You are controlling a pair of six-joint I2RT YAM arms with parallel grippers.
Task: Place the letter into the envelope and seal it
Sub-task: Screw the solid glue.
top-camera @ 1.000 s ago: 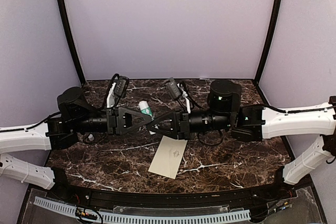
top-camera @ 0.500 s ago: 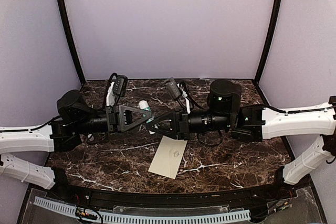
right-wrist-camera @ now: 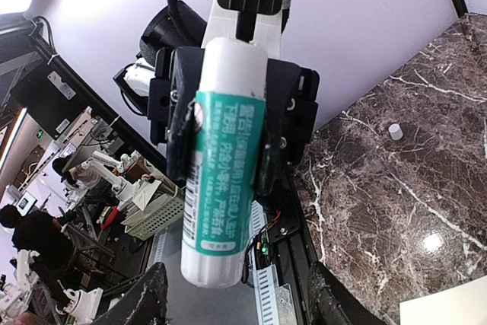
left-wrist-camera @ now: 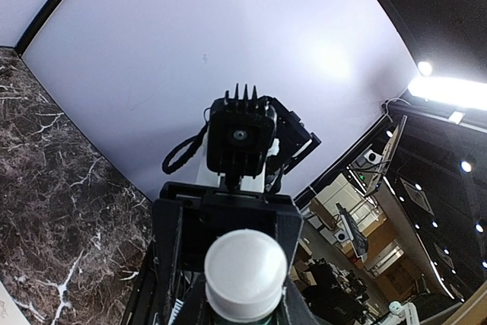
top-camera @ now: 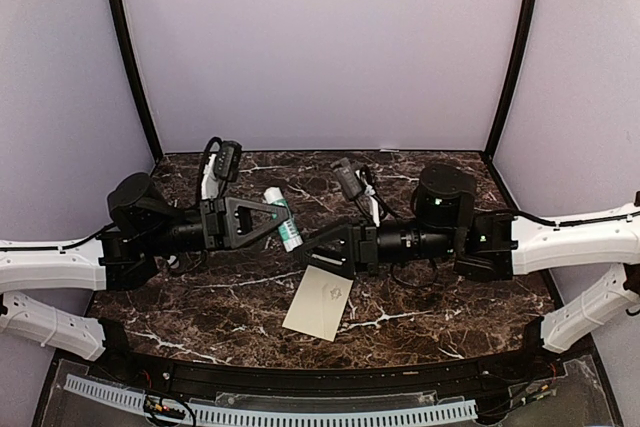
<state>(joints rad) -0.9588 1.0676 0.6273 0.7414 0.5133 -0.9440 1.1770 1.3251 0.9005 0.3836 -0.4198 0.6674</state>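
Now left fingers (right-wrist-camera: pixel 179 123) clamped on glue stick (right-wrist-camera: pixel 224 150), held mid-air. Right fingers (right-wrist-camera: pixel 148 302) spread, gripping nothing. Envelope (top-camera: pixel 322 302) flat on tabletop (top-camera: pixel 420 307) below; letter not visible separately. Advice: keep clamp firm, draw right arm clear, lower stick to envelope, press lightly.

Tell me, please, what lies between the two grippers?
A glue stick, clamped in the left gripper and facing the open right gripper, as the top view shows.
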